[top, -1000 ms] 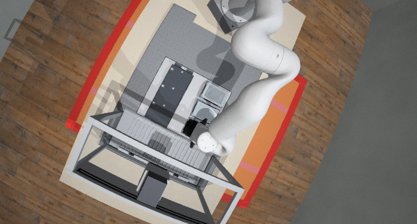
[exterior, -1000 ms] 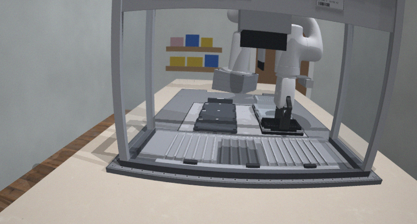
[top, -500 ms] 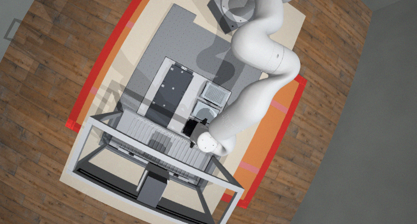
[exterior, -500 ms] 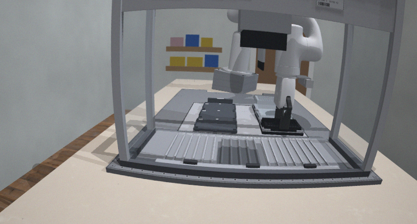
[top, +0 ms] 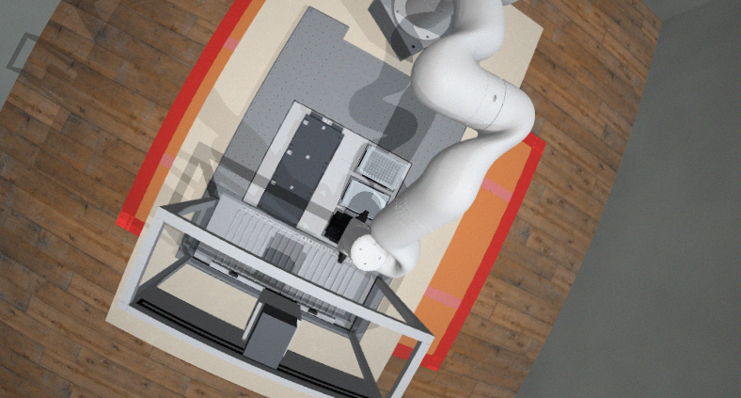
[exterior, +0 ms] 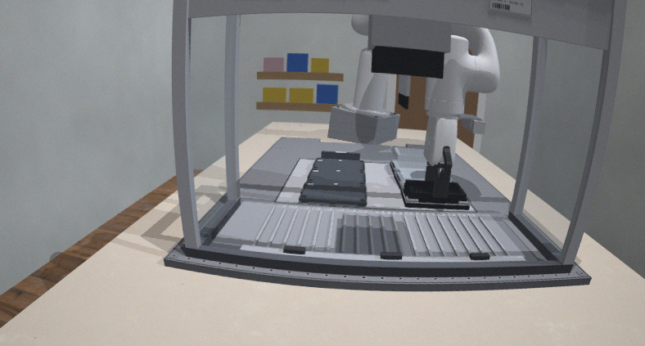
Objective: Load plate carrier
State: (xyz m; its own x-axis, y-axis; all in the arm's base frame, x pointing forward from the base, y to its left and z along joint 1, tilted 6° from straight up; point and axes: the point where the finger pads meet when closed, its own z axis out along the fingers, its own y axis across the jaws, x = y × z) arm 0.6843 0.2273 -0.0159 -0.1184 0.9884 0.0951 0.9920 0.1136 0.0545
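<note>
arm [top: 466, 84] — glossy white, rounded tubular links | base [top: 386, 12] — grey square block | tool [exterior: 439, 174] — black fingers

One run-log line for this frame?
end effector: shut on black block | block: in its nest | PC7: on apron, sites bare | rails: no carrier

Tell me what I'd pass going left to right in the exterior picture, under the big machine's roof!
Left frame post → dark plate carrier PC7 on the apron → black plate in its nest, with the gripper closed on it → right frame post.
</note>
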